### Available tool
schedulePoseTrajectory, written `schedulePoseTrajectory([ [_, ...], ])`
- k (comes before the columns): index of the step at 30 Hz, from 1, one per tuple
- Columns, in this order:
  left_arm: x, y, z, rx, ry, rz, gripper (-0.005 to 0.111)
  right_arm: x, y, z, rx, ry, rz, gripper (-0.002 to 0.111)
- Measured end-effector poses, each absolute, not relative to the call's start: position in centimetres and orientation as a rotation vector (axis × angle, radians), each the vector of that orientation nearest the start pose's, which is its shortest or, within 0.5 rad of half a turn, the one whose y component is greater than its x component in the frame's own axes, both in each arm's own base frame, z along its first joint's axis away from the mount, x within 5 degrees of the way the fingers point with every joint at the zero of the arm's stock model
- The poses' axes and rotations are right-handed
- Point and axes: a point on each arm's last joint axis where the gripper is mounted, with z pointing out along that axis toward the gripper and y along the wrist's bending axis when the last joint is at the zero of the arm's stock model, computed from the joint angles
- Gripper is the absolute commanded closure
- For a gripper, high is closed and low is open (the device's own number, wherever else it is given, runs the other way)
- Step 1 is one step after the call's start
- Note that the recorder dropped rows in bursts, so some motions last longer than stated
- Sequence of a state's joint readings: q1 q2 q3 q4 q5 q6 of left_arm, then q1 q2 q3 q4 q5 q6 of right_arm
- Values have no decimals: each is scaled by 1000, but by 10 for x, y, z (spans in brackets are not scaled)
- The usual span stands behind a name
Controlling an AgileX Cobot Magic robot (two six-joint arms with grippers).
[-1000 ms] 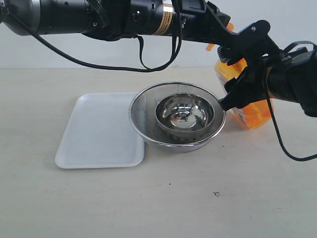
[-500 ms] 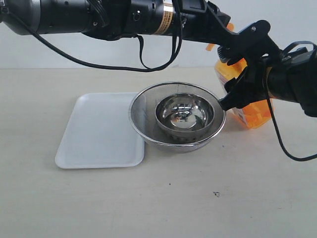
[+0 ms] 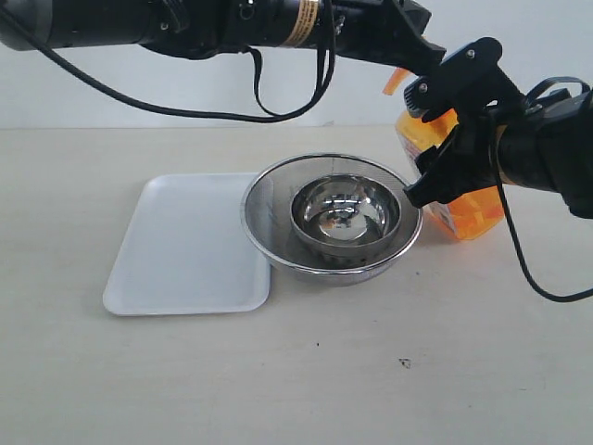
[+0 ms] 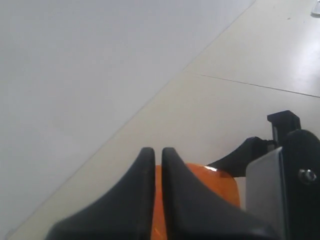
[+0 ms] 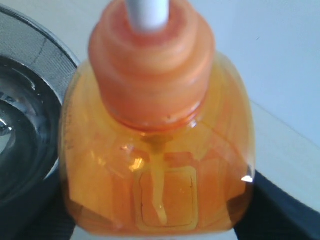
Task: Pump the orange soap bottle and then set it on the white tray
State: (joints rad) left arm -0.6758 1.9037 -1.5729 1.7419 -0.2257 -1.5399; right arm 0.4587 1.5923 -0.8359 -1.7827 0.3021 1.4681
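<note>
The orange soap bottle (image 3: pixel 473 209) is seen standing on the desk (image 3: pixel 371 371) at the right of the exterior frame, just beside the steel mesh bowl (image 3: pixel 269 199) and well apart from the white tray (image 3: pixel 185 246) at the left. Its body is grasped by the jaws of the right gripper (image 3: pixel 414 144). The jaws of the left gripper (image 4: pixel 157 152) are pressed nearly together above the orange pump head (image 4: pixel 210 182).

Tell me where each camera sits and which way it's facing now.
Exterior: off the arms, looking down across the table at white tray, mesh bowl, orange soap bottle; left hand and right hand show.
Left wrist: over the pump head, looking past the shut left hand toward table and wall.
Right wrist: close on the bottle's neck; right hand fingers flank it.
All share the bottle; exterior and right wrist, the bowl.
</note>
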Motion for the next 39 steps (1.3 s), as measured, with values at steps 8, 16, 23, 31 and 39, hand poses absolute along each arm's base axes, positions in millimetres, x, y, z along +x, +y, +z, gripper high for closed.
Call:
schedulePoseTrajectory([
  [8,346,-306,309,962,1634,-554,102,305,121,217,-652,2053,-238,108],
  [16,346,-305,302,962,1659,-546,102,305,121,217,-651,2053,-238,108],
  [23,347,-304,301,946,1666,-531,102,305,121,217,-647,2052,-236,108],
  [31,348,-303,301,943,1667,-528,102,306,122,220,-643,2047,-221,108],
  [39,350,-305,296,935,1681,-525,102,306,123,220,-642,2048,-218,108],
])
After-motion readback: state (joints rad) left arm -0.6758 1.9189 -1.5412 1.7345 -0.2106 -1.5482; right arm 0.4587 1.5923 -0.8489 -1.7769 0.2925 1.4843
